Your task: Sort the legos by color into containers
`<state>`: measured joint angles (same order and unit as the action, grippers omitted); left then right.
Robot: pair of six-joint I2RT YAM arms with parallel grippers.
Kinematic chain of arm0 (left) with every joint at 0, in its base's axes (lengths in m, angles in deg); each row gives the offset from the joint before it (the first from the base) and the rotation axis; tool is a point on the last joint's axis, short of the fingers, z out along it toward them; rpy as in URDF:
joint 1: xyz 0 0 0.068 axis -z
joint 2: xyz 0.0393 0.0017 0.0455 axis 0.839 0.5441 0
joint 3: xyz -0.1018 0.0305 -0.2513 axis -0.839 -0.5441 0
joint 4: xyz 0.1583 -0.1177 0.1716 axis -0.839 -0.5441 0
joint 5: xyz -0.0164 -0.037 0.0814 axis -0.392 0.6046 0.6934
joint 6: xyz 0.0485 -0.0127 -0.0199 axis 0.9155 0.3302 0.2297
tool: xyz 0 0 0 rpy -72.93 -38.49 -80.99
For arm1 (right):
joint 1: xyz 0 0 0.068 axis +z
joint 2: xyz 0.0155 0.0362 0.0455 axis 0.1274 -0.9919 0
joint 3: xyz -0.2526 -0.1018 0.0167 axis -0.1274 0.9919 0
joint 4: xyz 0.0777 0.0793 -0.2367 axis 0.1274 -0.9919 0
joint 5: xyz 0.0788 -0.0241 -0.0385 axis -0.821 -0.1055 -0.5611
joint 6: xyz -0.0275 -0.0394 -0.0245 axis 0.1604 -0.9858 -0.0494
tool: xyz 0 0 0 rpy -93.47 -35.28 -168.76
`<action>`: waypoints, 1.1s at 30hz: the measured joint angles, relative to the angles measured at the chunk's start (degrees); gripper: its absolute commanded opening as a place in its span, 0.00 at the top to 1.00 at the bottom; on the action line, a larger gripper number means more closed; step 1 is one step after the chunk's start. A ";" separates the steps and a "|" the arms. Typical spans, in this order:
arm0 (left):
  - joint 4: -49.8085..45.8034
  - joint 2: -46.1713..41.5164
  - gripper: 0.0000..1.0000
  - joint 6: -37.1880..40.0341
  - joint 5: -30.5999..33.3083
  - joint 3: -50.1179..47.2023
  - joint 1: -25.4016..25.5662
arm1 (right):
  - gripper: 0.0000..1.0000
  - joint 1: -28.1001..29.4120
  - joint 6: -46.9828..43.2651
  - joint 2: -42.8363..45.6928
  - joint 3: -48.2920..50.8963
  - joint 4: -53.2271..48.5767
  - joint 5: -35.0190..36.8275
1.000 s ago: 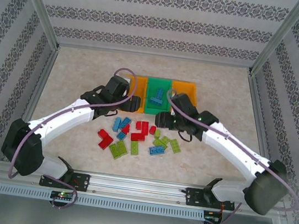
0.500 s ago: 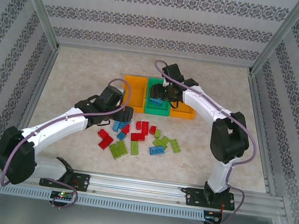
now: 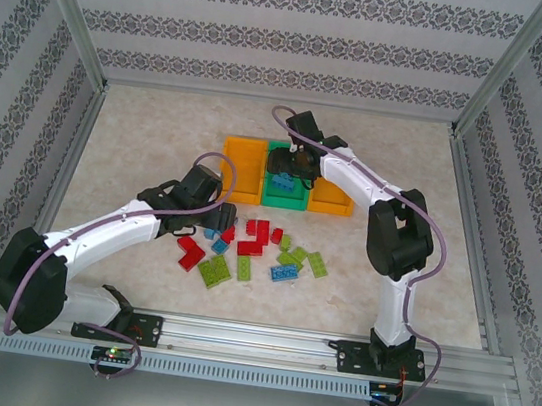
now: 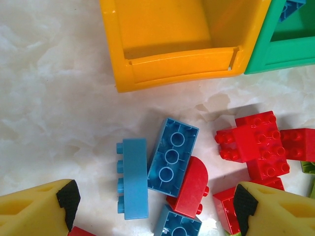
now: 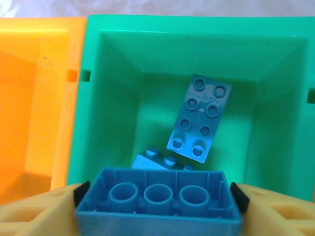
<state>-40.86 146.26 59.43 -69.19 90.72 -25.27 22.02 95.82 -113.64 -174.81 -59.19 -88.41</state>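
- Jaws on the right gripper (image 5: 160,194) stand fairly wide but are clamped on a blue brick (image 5: 157,216), with a pad (image 5: 81,193) touching each short end.
- The held brick is underside up with three hollow tubes showing. Its long axis runs straight across the bottom of the right wrist frame.
- It hangs over the green bin (image 5: 192,22), the middle container of the three, upper centre in the overhead view.
- Down in that bin, a second blue brick (image 5: 199,118) lies studs up. Its long axis slants from upper right to lower left, just beside a half-hidden third blue piece (image 5: 157,160).
- Over to the left gripper (image 4: 155,199): jaws wide, gripping nothing, hovering above the loose pile (image 3: 254,251) at centre frame overhead.
- Beneath it, a light-blue brick (image 4: 133,177) lies on its side, studs pointing left and long axis up-down. It touches an upturned blue brick (image 4: 172,157) that tilts to the right.
- An orange bin (image 4: 172,64) sits along the top of the left wrist frame.
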 measured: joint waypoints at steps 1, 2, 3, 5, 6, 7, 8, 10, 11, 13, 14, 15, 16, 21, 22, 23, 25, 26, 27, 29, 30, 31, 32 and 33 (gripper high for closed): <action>0.00 0.02 0.17 -0.02 0.00 0.00 0.00 | 0.21 0.00 0.09 0.00 0.00 0.04 0.13; -0.02 0.04 0.17 -0.04 0.00 0.00 0.00 | 0.20 0.00 0.07 0.00 0.00 0.07 0.33; 0.00 0.07 0.17 -0.07 -0.02 0.00 0.00 | 0.18 0.00 0.07 0.00 0.00 0.07 0.48; 0.00 0.07 0.17 -0.09 -0.02 0.00 0.00 | 0.17 0.02 0.02 0.00 0.00 0.09 0.63; 0.00 0.07 0.17 -0.13 -0.02 0.00 0.00 | 0.17 0.02 0.02 0.00 0.00 0.09 0.70; 0.00 0.07 0.17 -0.17 -0.02 0.00 0.00 | 0.17 0.02 0.02 0.00 0.00 0.09 0.70; 0.00 0.07 0.17 -0.17 -0.02 0.00 0.00 | 0.16 0.02 0.00 0.00 0.00 0.09 0.70; 0.00 0.11 0.17 -0.17 -0.02 0.00 0.00 | 0.15 0.02 -0.24 0.11 0.02 0.09 0.70; -0.02 0.13 0.17 -0.17 -0.02 0.00 0.00 | 0.15 0.04 -0.44 0.24 0.04 0.07 0.72; -0.02 0.17 0.17 -0.17 -0.02 0.00 0.00 | 0.15 0.07 -0.85 0.92 0.52 0.22 0.74; -0.04 0.17 0.17 -0.17 0.00 0.00 0.00 | 0.15 0.09 -1.07 1.57 1.05 0.20 0.79; -0.04 0.17 0.17 -0.17 0.00 0.00 0.00 | 0.15 0.17 -1.25 2.25 1.53 0.26 0.83; -0.04 0.17 0.17 -0.20 0.02 0.00 0.00 | 0.14 0.26 -1.64 3.17 2.14 0.26 0.90; -0.22 0.15 0.16 -0.22 0.81 -0.33 0.00 | 0.16 1.64 -5.99 8.55 6.08 0.90 0.92; -0.31 0.11 0.15 -0.22 1.09 -0.39 0.00 | 0.17 2.19 -7.56 10.03 7.50 1.20 0.94; -0.33 0.00 0.15 -0.22 1.31 -0.55 0.00 | 0.17 2.91 -9.46 11.65 9.20 1.36 0.92; -0.42 -0.39 0.14 -0.22 1.60 -0.92 0.00 | 0.18 4.37 -13.77 14.86 12.74 1.77 0.37; -0.46 -0.68 0.14 -0.22 1.81 -1.18 -0.02 | 0.19 5.03 -16.13 16.50 14.64 1.79 -0.22; -0.63 -0.96 0.14 -0.22 1.99 -1.36 -0.07 | 0.20 5.60 -18.47 17.97 16.37 1.70 -0.83; -0.63 -1.49 0.13 -0.22 2.21 -1.70 -0.28 | 0.23 6.40 -22.32 20.17 19.28 1.53 -1.95; -0.70 -1.84 0.13 -0.22 2.40 -1.88 -0.39 | 0.24 6.56 -24.09 21.29 20.87 1.20 -2.40; -0.79 -2.12 0.13 -0.22 2.45 -2.01 -0.39 | 0.25 6.56 -25.51 22.08 21.99 0.94 -2.64; -0.83 -2.43 0.13 -0.22 2.45 -2.10 -0.44 | 0.28 6.49 -26.73 22.99 23.39 0.83 -2.84; -0.87 -2.69 0.12 -0.22 2.54 -2.14 -0.44 | 0.29 6.43 -27.78 23.93 24.85 0.50 -3.08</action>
<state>-41.73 143.57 59.21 -66.65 88.57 -25.71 28.45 68.04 -89.71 -149.96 -58.69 -91.49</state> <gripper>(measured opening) 0.872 0.730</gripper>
